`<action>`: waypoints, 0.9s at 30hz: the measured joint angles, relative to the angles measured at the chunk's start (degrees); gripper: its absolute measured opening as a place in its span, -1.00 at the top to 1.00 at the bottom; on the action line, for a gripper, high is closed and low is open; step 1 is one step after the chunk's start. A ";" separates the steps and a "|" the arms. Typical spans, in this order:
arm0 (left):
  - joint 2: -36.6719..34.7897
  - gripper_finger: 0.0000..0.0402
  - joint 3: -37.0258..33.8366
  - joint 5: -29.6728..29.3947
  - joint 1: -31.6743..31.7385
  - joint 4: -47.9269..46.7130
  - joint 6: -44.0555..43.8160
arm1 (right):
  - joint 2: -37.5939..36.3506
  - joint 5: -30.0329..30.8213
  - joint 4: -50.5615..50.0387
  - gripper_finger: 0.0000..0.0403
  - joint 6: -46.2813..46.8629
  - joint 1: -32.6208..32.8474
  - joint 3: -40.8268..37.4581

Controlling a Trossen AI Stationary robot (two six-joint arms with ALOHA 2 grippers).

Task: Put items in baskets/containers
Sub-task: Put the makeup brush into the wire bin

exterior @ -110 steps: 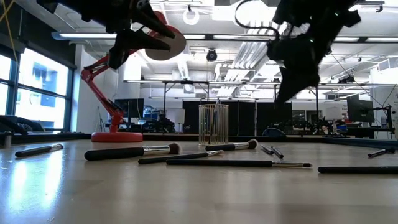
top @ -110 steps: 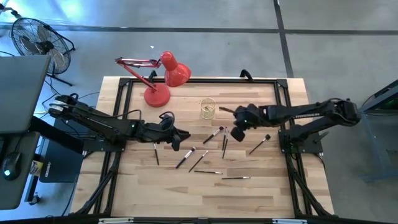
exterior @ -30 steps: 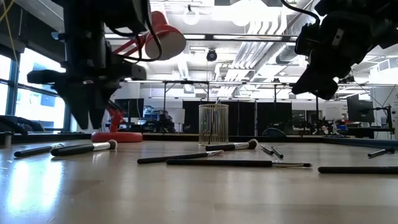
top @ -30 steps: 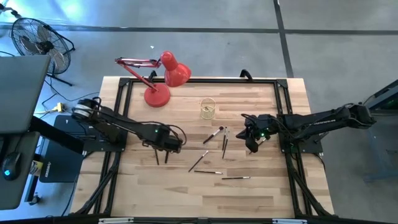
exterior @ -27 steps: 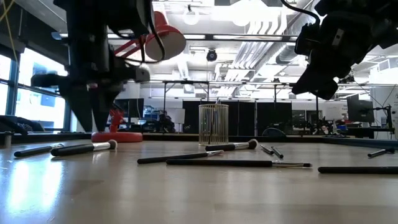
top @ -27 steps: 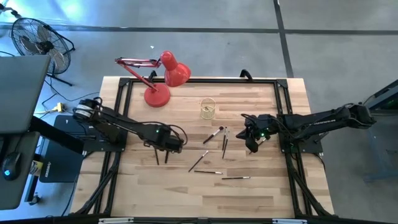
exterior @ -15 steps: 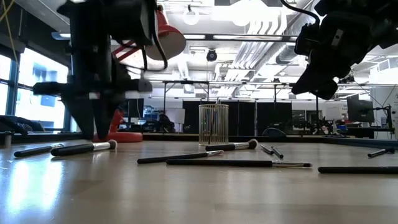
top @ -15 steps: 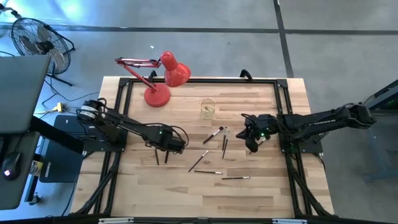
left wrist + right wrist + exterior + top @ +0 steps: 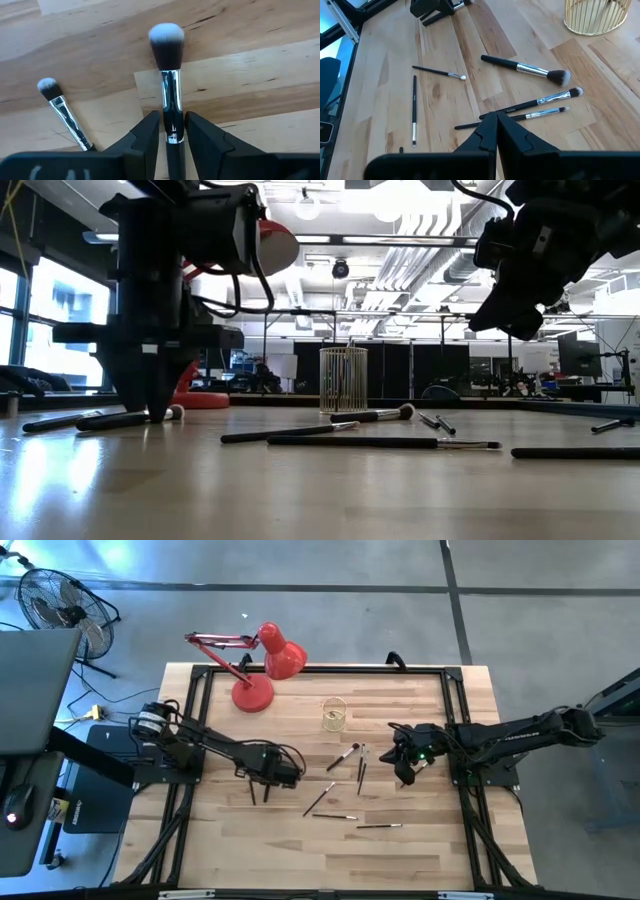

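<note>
1. We are seeing the left gripper [image 9: 170, 137] down at the wooden table [image 9: 420, 850], its 2 dark fingers [image 9: 146, 135] standing partly apart on either side of a black-handled brush with a silver ferrule and a fluffy white-tipped head [image 9: 167, 75]; whether the pads are pressing the handle we cannot tell.
2. A smaller dark brush with a pale tip [image 9: 60, 107] is lying just beside it.
3. In the low view the left gripper [image 9: 150, 405] is reaching down to the tabletop over these 2 brushes.
4. The right gripper [image 9: 496, 122] is hanging above the table on the right side, its jaws fully closed and holding nothing.
5. Below it, 3 brushes [image 9: 530, 107] are lying near each other, and 2 thin ones [image 9: 415, 107] well apart from them.
6. The small gold wire cup [image 9: 333, 714] is standing upright near the table's far middle, beside the red desk lamp [image 9: 262, 665].
</note>
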 joint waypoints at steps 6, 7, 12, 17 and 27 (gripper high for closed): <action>0.07 0.83 -0.04 0.05 0.00 0.60 -0.04 | 0.00 -0.02 0.01 0.99 -0.11 0.02 0.00; 0.07 0.84 -0.07 0.08 0.00 0.77 -0.03 | 0.00 -0.02 0.02 0.99 -0.11 0.02 0.00; 0.30 0.84 2.26 -0.11 0.00 -1.70 -0.19 | 0.00 -0.04 0.00 0.99 -0.11 0.02 0.00; 0.34 0.84 9.62 -5.93 -0.04 -8.35 0.35 | 0.01 -0.50 -0.02 0.99 -0.54 0.01 0.00; -1.76 0.84 20.07 -21.63 -0.02 -9.39 11.67 | 0.00 -2.93 -0.26 0.99 -2.02 0.02 0.00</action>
